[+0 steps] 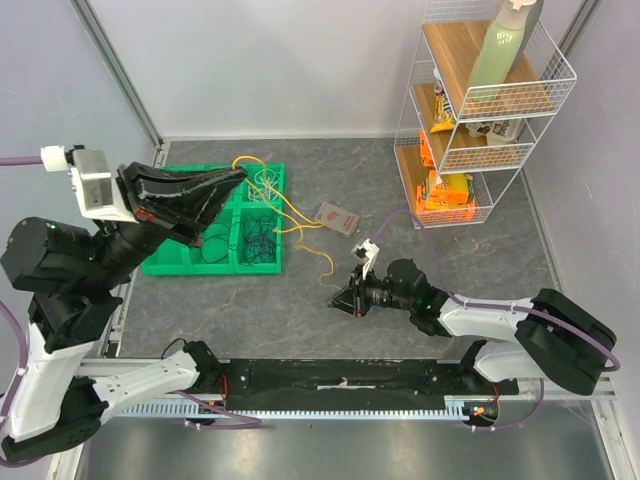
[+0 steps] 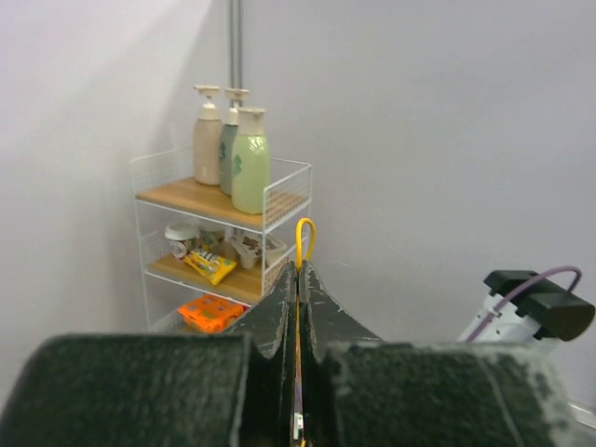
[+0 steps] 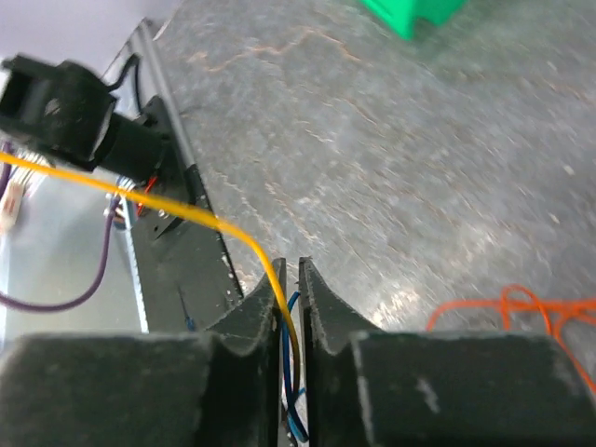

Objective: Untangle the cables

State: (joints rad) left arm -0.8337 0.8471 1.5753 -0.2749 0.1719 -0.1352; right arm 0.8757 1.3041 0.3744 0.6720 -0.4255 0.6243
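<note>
The left gripper (image 2: 298,272) and right gripper (image 3: 291,275) both clamp a yellow cable (image 3: 200,216), mid-separation; next likely calls for drawing it clear of the remaining cables (image 1: 260,235)

At the left end of the black base rail (image 1: 340,378), the left arm (image 1: 30,385) wore white shells over black joints. At its right end the right arm (image 1: 490,320) matched, trailed by a lilac hose (image 1: 480,301). The left gripper (image 1: 243,176) had black fingers, seemingly foam-padded.

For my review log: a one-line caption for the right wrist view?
Right gripper pinching a yellow cable above the grey table, orange cable lying nearby.
</note>
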